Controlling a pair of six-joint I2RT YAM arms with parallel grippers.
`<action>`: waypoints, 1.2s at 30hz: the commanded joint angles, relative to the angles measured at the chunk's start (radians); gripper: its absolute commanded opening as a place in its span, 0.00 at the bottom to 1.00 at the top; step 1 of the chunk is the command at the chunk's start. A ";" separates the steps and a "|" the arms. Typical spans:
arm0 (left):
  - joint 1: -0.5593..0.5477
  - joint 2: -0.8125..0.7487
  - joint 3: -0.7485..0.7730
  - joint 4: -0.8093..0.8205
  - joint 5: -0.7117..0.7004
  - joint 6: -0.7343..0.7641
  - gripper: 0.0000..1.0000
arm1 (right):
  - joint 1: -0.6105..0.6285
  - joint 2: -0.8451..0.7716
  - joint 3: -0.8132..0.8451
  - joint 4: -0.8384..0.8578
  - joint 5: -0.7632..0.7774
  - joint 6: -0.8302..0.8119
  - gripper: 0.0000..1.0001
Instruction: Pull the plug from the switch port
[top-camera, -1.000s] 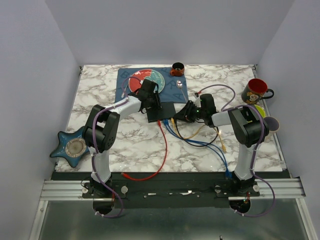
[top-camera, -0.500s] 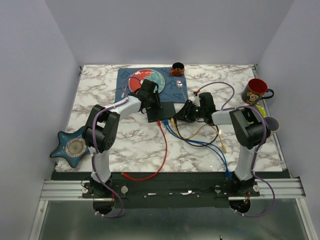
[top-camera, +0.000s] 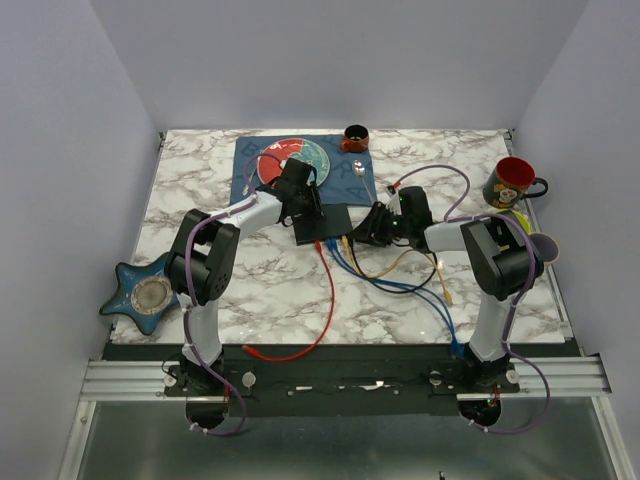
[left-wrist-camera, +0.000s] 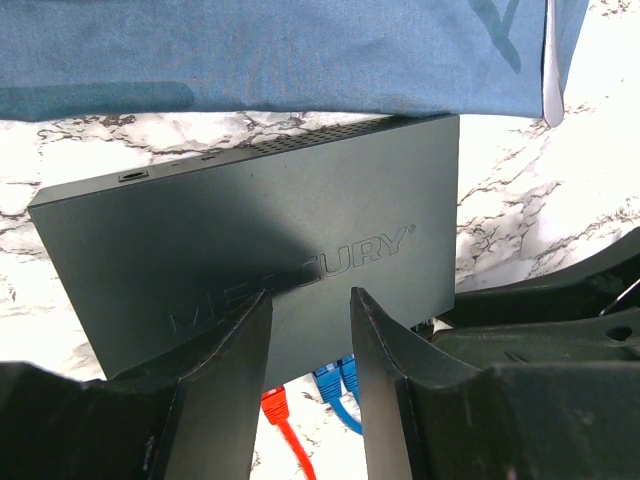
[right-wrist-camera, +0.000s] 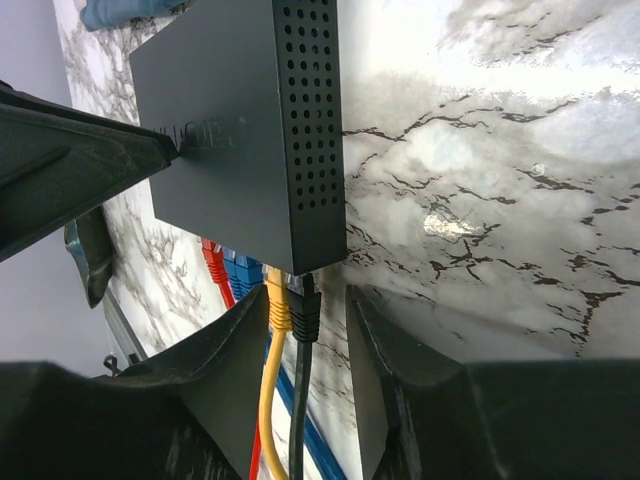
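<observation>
A white table top with grey marble veins (top-camera: 200, 190) is seen, closed in by plain pale lilac walls (top-camera: 330, 60) at 9, 12 and 3 o'clock. At 12 o'clock a blue cloth placemat (top-camera: 248, 185) is laid, and a round red and teal plate (top-camera: 312, 155) is set on it. A small brown cup (top-camera: 355, 137) is placed at the mat's far right corner. A red ceramic mug (top-camera: 512, 182) is found at 3 o'clock and a blue star-shaped dish (top-camera: 150, 293) at 8 o'clock.

The flat dark grey switch (top-camera: 325, 222) lies near the centre, just at 6 o'clock of the placemat, with a strip of marble between them. From its near edge a red cable (top-camera: 325, 290) and blue cables (top-camera: 400, 285) are led toward 6 and 5 o'clock.

The left gripper (left-wrist-camera: 310, 300) is set over the switch top from 10 o'clock, jaws apart, with nothing clamped. The right gripper (right-wrist-camera: 303, 295), reaching from 3 o'clock, is released. Its fingers are placed around the yellow plug (right-wrist-camera: 277, 305) and the black plug (right-wrist-camera: 305, 310), both seated in their sockets. Bare marble is visible between the black plug and one finger.
</observation>
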 joint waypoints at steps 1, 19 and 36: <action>0.002 0.034 -0.003 -0.045 0.021 0.006 0.49 | 0.015 0.004 -0.029 -0.060 0.003 -0.025 0.45; 0.002 0.036 -0.008 -0.046 0.024 0.007 0.50 | 0.029 0.063 0.050 -0.079 0.003 0.047 0.40; 0.005 0.024 -0.015 -0.052 0.020 0.017 0.50 | 0.025 0.054 0.033 -0.059 0.046 0.095 0.31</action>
